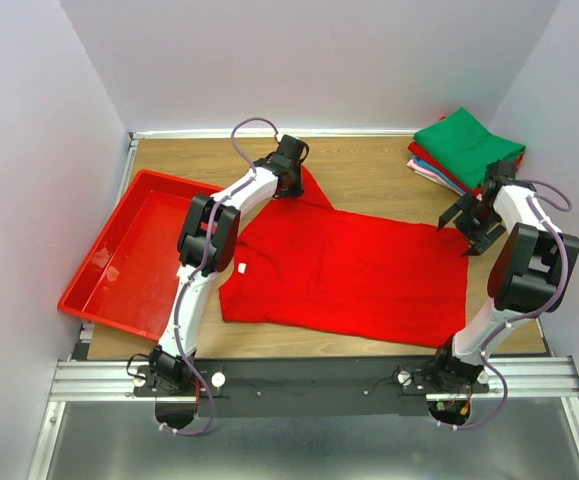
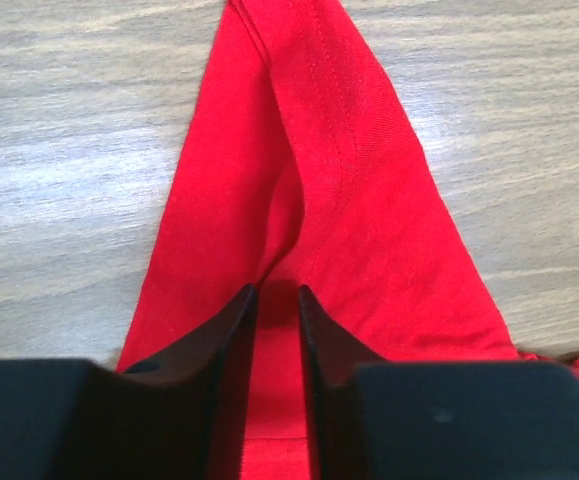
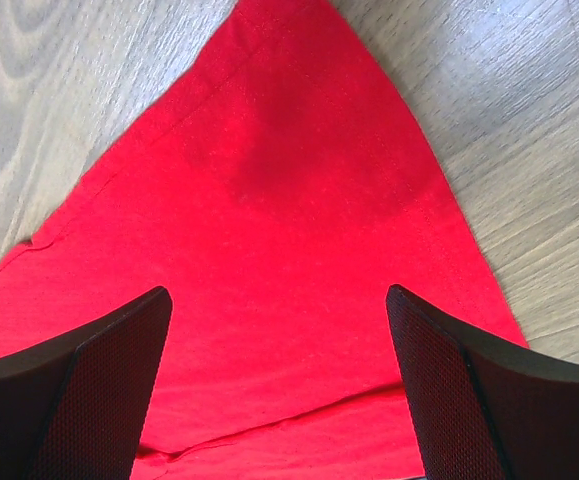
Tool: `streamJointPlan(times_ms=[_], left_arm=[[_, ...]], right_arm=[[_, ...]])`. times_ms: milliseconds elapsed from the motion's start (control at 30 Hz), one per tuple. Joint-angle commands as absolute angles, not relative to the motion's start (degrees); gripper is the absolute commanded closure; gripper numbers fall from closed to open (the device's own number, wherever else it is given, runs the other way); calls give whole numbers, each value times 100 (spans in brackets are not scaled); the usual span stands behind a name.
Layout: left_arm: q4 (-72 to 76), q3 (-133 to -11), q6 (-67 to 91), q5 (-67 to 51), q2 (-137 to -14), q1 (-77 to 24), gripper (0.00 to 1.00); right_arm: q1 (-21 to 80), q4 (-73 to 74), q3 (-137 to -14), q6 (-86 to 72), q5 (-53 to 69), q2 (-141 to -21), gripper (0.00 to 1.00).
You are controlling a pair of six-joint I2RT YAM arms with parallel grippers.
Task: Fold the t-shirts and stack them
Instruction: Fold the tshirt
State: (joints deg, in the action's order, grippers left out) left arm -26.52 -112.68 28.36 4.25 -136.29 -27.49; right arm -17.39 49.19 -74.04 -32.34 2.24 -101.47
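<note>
A bright red t-shirt (image 1: 349, 275) lies spread flat across the wooden table, its small white neck tag (image 1: 241, 268) toward the left. My left gripper (image 1: 291, 185) is down on the shirt's far sleeve. In the left wrist view the jaws (image 2: 277, 290) stand narrowly apart, with a raised ridge of the red cloth (image 2: 309, 150) pinched between them. My right gripper (image 1: 477, 228) hovers over the shirt's far right corner (image 3: 269, 200), its fingers (image 3: 279, 295) wide open with nothing between them. A stack of folded t-shirts (image 1: 466, 148), green on top, sits at the back right.
A red plastic tray (image 1: 144, 250) stands along the table's left side. Pale walls close in the back and both sides. The arms' bases are bolted to a metal rail (image 1: 309, 378) at the near edge.
</note>
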Motion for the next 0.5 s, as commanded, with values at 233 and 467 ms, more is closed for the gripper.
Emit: streamJointPlan(times_ms=[233, 467], left_arm=[[-2619, -11364, 2769, 290, -13597, -2751, 89], [-2654, -11496, 2795, 237, -13448, -2751, 100]], right_arm=[[-2030, 4781, -7304, -3103, 290, -10327, 5], [-2241, 4553, -7514, -2901, 26, -10511, 5]])
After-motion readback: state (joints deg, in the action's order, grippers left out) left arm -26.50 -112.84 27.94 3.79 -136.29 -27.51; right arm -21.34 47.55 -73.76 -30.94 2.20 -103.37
